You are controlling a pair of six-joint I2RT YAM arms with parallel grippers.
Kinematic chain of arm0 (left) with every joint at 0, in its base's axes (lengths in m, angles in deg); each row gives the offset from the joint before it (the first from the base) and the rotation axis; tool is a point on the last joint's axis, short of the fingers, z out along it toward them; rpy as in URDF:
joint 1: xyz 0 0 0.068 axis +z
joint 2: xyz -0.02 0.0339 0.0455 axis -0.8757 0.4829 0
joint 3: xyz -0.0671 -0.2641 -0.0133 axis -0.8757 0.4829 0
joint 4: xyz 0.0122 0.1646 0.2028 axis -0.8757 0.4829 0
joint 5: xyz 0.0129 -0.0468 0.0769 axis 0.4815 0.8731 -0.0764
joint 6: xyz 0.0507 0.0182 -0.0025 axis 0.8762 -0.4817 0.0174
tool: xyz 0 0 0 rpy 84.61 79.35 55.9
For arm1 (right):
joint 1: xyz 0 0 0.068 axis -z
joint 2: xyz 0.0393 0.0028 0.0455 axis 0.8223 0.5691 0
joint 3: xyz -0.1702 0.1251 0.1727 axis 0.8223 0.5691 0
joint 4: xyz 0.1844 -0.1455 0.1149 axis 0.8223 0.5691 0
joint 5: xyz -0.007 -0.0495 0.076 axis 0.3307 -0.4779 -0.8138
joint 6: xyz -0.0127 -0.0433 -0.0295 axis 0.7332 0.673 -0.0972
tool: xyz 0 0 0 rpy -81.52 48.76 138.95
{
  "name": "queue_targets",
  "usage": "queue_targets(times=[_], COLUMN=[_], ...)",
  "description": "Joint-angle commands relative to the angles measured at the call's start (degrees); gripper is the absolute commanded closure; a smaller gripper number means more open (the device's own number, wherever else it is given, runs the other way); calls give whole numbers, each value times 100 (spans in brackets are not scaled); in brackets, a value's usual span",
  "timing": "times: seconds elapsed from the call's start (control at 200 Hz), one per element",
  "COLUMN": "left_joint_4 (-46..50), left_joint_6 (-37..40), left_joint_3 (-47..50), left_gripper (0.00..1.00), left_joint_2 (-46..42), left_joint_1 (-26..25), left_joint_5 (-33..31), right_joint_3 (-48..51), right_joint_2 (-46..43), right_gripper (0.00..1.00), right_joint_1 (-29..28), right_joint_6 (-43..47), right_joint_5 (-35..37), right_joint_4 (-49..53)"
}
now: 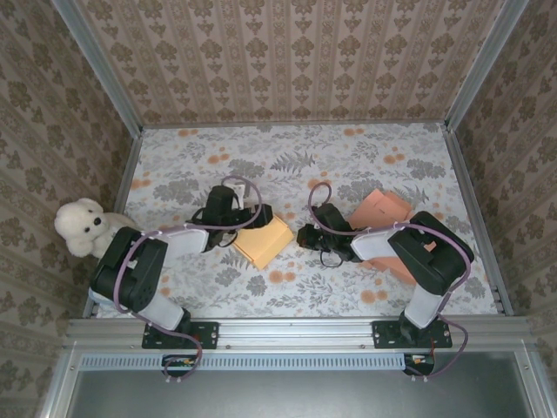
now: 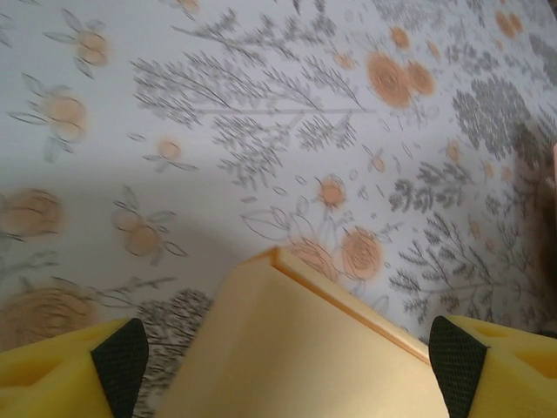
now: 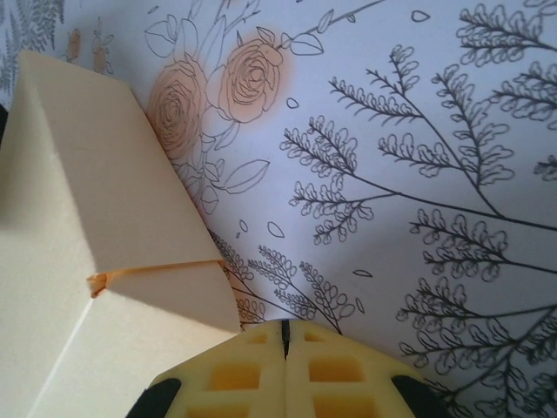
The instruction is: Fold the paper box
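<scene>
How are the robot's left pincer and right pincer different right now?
The left pincer is wide open, while the right pincer is shut tight with its fingers pressed together. The left pincer has the yellow paper box lying between its fingers. The right pincer has the box off to one side and nothing between its fingers. Both pincers have yellow fingers with black pads, and both hang low over the flowery table.
</scene>
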State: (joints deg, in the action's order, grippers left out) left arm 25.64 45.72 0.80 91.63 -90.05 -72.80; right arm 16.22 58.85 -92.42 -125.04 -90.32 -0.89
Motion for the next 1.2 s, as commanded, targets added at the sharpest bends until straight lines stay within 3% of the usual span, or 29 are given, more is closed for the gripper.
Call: queue_targets(times=[0.0, 0.305, 0.46, 0.635, 0.815, 0.965, 1.195], left_joint_4=[-50, -377, -808, -1276, -415, -79, 933], left_joint_6=[85, -578, -1157, -1670, -1571, -1648, -1439], left_joint_3=[-171, -119, -248, -286, -341, -60, 125], left_gripper=[13, 15, 16, 17, 17, 17, 15], left_joint_2=[107, 300, 619, 785, 422, -71, -1274], left_joint_1=[-304, -1132, -1477, -1629, -1450, -850, -386], left_joint_5=[-331, -576, -251, 84, -512, -848, -1324], right_joint_3=[-98, -19, -28, 63, -122, -230, 71], right_joint_2=[258, 594, 864, 724, 224, -221, -809], right_gripper=[100, 100, 100, 100, 100, 100, 100], right_joint_1=[-20, -34, -43, -34, -30, -12, 20], right_joint_6=[-154, -509, -749, -772, -337, 75, 293], right_joint_5=[-186, 12, -155, 153, 475, 925, 930], right_joint_4=[-175, -831, -1586, -1865, -980, 96, 571])
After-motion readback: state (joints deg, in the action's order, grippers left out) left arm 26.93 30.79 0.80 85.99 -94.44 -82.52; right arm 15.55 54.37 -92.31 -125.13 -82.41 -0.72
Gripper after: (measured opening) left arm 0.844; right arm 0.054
